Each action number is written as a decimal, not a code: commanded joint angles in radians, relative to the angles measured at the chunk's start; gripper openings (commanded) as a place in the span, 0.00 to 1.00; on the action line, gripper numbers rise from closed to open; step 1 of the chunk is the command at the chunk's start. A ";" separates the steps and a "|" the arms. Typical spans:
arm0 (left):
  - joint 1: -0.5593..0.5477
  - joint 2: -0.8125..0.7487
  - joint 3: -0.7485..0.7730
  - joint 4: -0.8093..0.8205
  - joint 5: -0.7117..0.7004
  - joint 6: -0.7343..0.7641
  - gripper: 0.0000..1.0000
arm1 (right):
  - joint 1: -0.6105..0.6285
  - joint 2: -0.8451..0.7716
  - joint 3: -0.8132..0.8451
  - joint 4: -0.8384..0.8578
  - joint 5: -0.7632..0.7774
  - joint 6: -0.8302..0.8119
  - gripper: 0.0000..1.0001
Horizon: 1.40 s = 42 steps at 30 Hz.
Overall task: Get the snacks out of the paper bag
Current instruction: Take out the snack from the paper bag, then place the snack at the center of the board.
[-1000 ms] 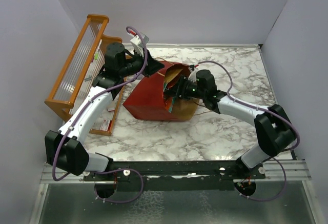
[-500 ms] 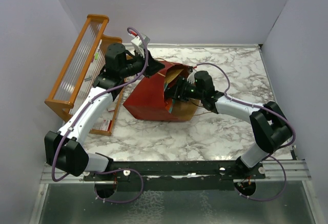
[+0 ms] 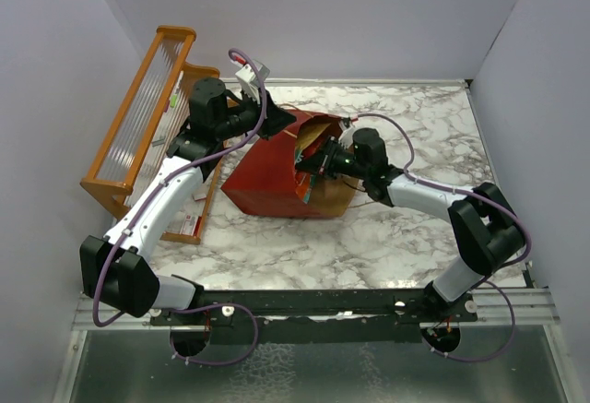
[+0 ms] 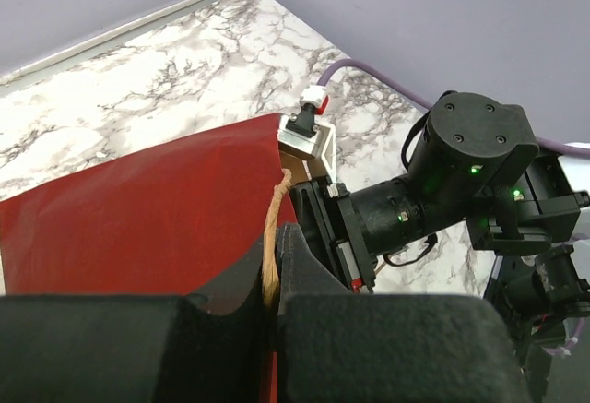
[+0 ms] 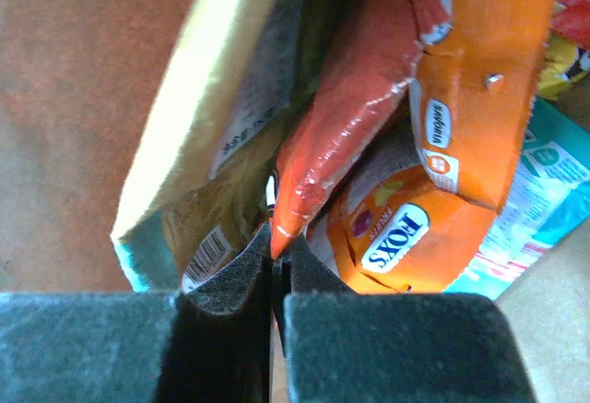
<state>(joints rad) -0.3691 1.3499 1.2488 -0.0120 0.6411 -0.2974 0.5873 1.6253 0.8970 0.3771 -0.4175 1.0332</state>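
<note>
Orange-red packet seemingly pinched, right fingers | overhead: paper bag hides it

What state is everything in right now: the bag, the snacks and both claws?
paper bag: lying on its side, mouth open.
left gripper: shut on the twine handle.
right gripper: shut on the corner of the red packet, inside the bag.
orange packet: inside the bag, not gripped.
teal packet: inside the bag, not gripped.

You're seeing left arm, right arm wearing white shells, black joint housings; purple cables trailing along both; green lights glowing on right wrist; right gripper showing matte black fingers.
</note>
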 commanded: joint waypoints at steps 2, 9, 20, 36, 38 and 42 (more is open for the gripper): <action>-0.008 -0.025 -0.006 0.008 -0.031 0.021 0.00 | 0.000 -0.055 -0.053 0.033 0.016 0.044 0.01; -0.015 -0.024 0.000 -0.014 -0.082 0.028 0.00 | 0.000 -0.215 -0.059 -0.062 0.077 -0.012 0.01; -0.014 -0.034 0.010 -0.048 -0.149 0.041 0.00 | 0.000 -0.477 -0.051 -0.341 0.259 -0.268 0.01; -0.013 -0.035 0.006 -0.058 -0.192 0.046 0.00 | 0.000 -0.836 0.030 -0.599 0.909 -0.747 0.01; -0.013 -0.037 0.005 -0.058 -0.197 0.045 0.00 | 0.000 -0.814 0.039 -0.578 1.056 -0.744 0.01; -0.013 -0.046 0.000 -0.058 -0.204 0.047 0.00 | -0.001 -0.703 0.074 -0.458 1.271 -0.818 0.01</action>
<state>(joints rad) -0.3866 1.3445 1.2488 -0.0784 0.4767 -0.2714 0.5869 0.8234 0.9184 -0.2199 0.5114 0.3050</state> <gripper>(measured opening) 0.013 0.015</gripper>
